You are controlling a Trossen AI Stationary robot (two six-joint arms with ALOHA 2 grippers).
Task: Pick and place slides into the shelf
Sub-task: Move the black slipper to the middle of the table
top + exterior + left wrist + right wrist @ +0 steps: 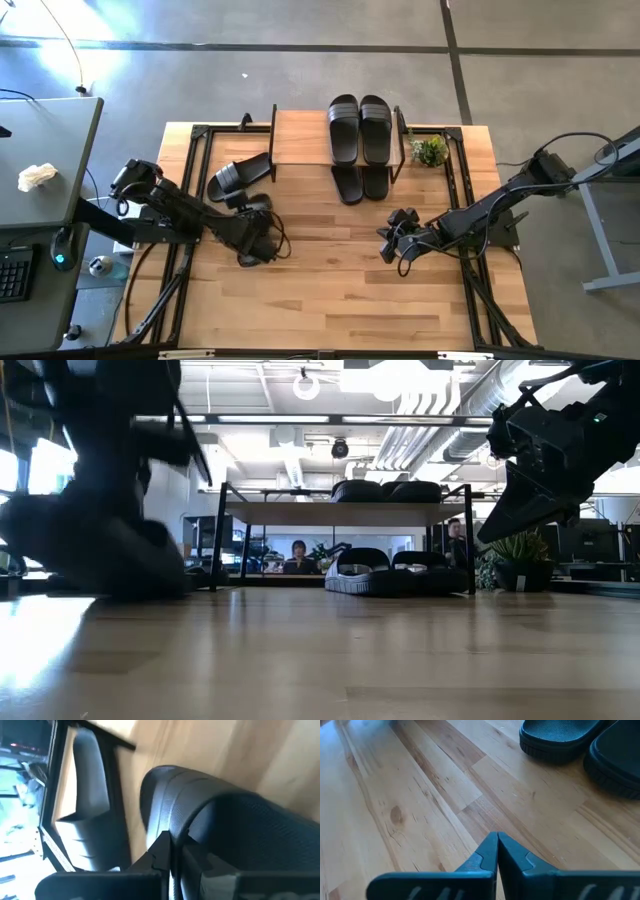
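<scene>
One slide lies diagonally left of the shelf; left hand grips another, right hand clenched empty.

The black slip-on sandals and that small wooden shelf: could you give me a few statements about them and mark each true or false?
1. Two black slip-on sandals lie on the light wood top board of the shelf. True.
2. The shelf's lower level is empty. False: a second pair sits there.
3. The right gripper holds a sandal. False: it is shut on nothing, above bare table.
4. A small green plant stands beside the shelf. True.
</scene>
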